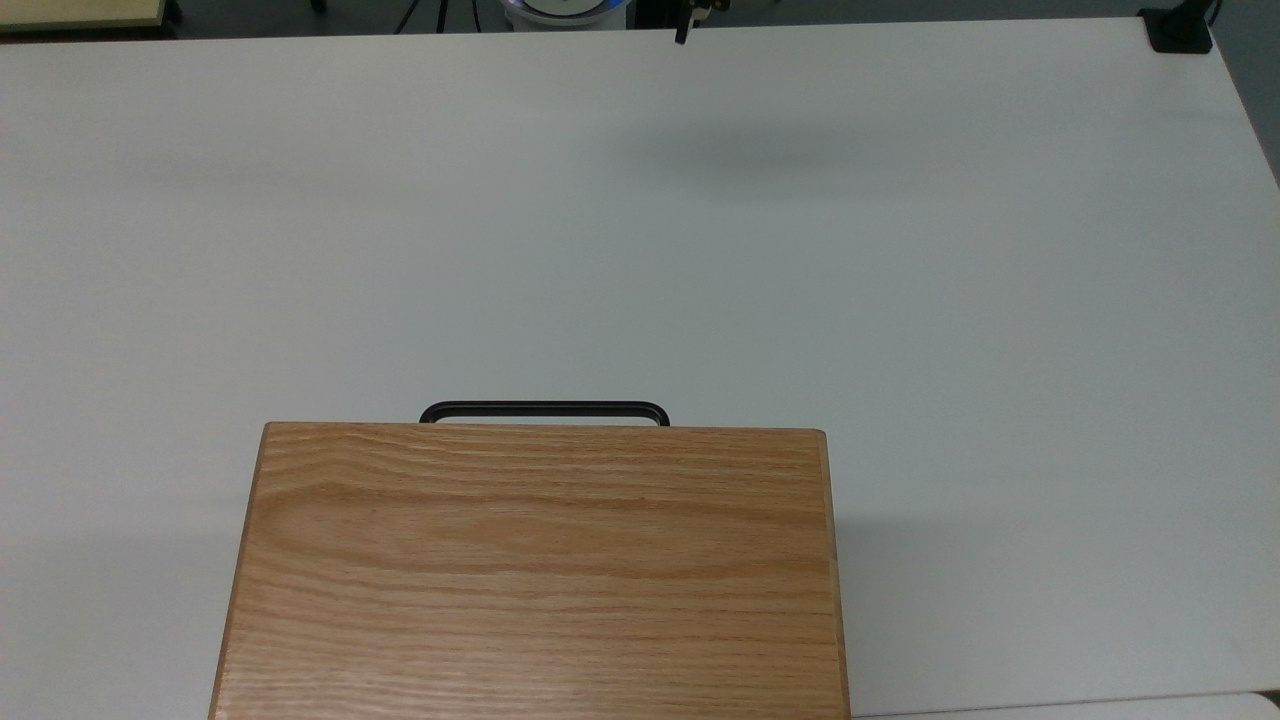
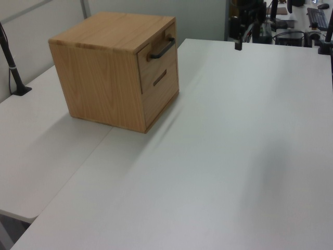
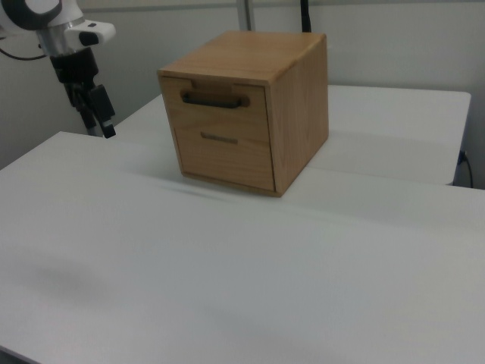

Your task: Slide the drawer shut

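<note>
Drawer (image 3: 221,101) flush in cabinet (image 3: 295,114), well apart from fingers (image 3: 104,114); finger spread unclear.

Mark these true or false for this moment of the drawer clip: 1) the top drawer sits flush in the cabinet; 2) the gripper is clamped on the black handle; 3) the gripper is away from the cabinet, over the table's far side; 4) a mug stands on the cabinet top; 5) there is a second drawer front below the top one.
1) True: the drawer front lies level with the cabinet face.
2) False: the handle is free; the gripper is well clear of it.
3) True: it hangs above the table at the right view's left, apart from the cabinet.
4) False: the top carries nothing.
5) True: a lower drawer front with a slot pull sits beneath.
</note>
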